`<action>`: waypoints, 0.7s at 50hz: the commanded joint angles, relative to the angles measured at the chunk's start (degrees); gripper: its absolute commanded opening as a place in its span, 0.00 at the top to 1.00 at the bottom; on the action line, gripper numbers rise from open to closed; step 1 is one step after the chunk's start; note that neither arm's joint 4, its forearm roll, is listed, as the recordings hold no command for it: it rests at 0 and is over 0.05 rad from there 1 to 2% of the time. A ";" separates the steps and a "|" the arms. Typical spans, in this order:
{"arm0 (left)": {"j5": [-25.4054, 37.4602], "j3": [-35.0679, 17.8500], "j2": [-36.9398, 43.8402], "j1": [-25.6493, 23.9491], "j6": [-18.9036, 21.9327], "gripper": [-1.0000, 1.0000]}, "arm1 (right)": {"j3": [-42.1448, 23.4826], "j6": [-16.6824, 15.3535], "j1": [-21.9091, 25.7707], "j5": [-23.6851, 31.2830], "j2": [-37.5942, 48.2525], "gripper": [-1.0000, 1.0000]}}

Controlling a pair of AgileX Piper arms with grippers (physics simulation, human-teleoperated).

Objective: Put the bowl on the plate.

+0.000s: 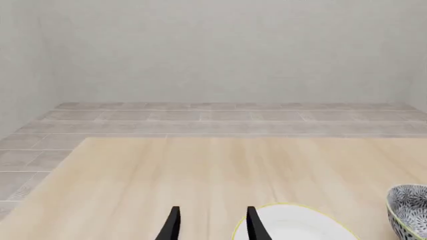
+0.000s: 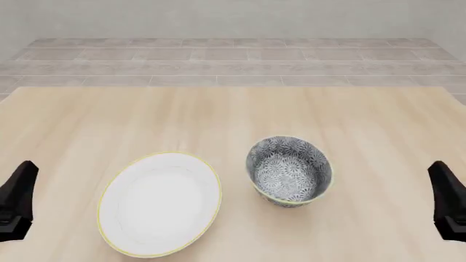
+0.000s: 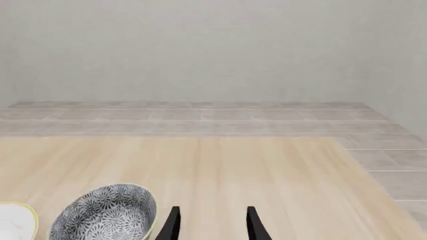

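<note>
The bowl (image 2: 289, 170), patterned dark grey and white with a thin yellow rim, stands upright on the wooden table, right of centre. The white plate (image 2: 160, 203) with its yellow rim lies flat just to the bowl's left, apart from it. My left gripper (image 2: 18, 196) hangs at the table's left edge, well left of the plate. My right gripper (image 2: 448, 199) hangs at the right edge, well right of the bowl. The left wrist view shows my left gripper (image 1: 211, 226) open, the plate (image 1: 300, 225) and the bowl (image 1: 408, 210). The right wrist view shows my right gripper (image 3: 211, 226) open beside the bowl (image 3: 107, 215).
The light wooden table (image 2: 233, 114) stretches away to a far edge, with a grey tiled floor (image 2: 233, 60) and a pale wall behind it. A sliver of the plate (image 3: 15, 222) shows in the right wrist view.
</note>
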 commanded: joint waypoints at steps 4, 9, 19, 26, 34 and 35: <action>0.56 -0.15 -0.62 0.08 0.00 0.00 | -1.11 0.61 0.56 0.57 0.26 0.00; 0.36 -0.14 -0.53 0.58 -0.17 0.00 | -2.61 -0.13 1.08 1.37 0.96 0.00; 0.44 -0.05 -0.48 0.86 -0.18 0.00 | -5.81 -1.78 3.51 -0.02 6.89 0.00; 0.48 -0.01 -0.52 0.79 -0.04 0.00 | -8.66 -2.27 5.25 -1.47 11.42 0.00; 0.46 -0.03 -0.72 0.78 -0.10 0.00 | -12.69 -3.69 7.90 -3.15 19.38 0.00; 0.46 -0.03 -0.76 0.74 -0.05 0.00 | -13.31 -4.40 8.05 -3.55 21.24 0.00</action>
